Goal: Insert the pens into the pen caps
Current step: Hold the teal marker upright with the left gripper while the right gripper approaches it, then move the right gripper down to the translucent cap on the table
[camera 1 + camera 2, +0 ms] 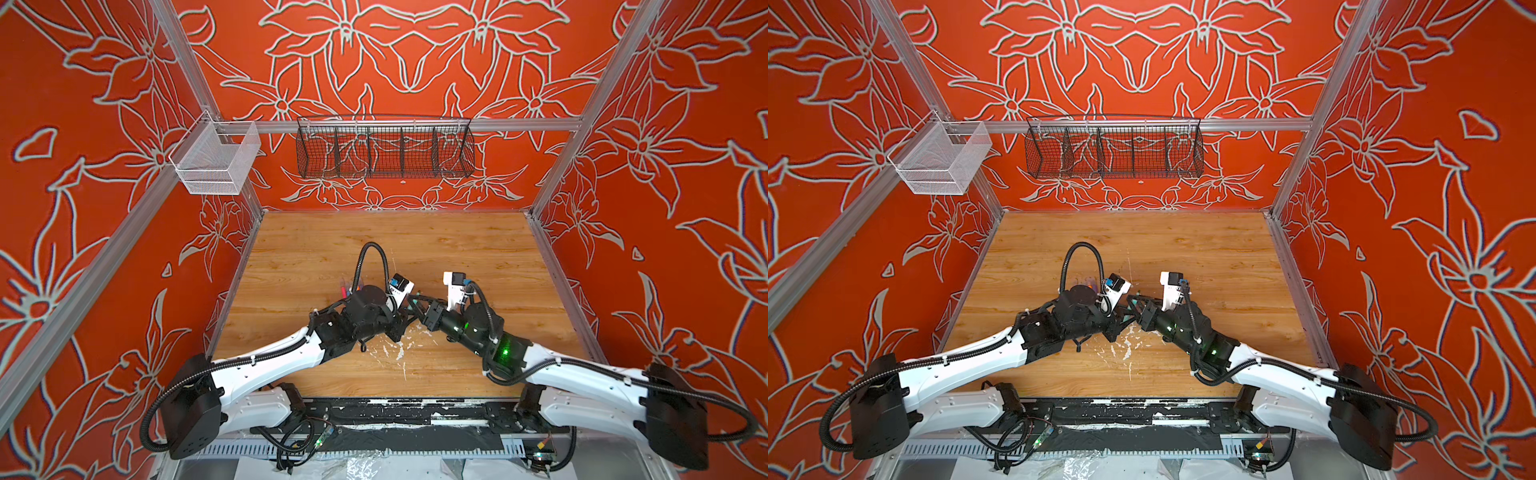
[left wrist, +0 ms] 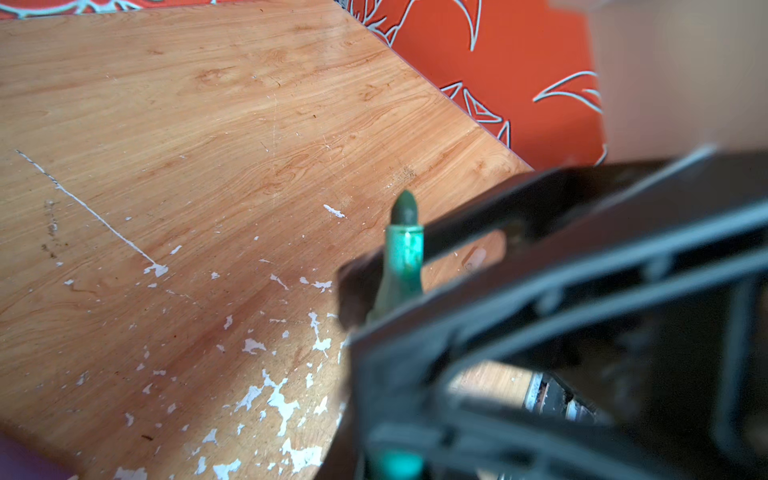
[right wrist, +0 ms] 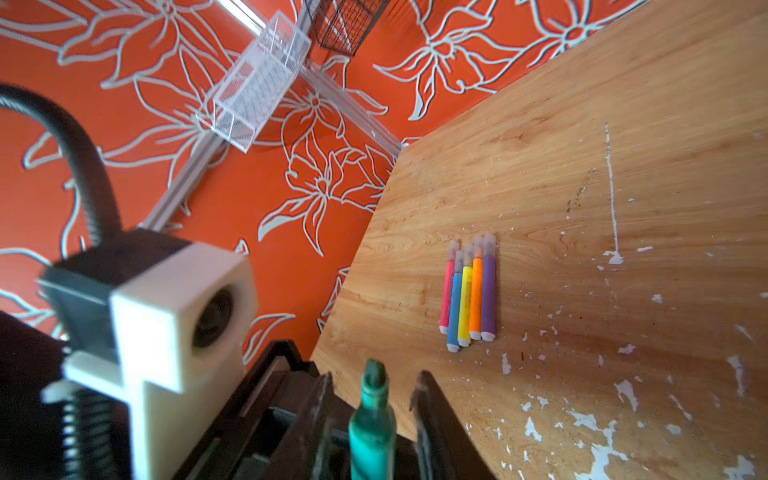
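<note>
Btwn R end effector [image 3: 376, 380] jaws, green pen [image 3: 372, 428], uncapped, dark tip

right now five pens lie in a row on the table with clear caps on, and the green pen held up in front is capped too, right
Not quite. The green pen has no cap: its dark tip is bare, as the right wrist view shows. The other five pens do lie in a row on the table with clear caps on.
</note>
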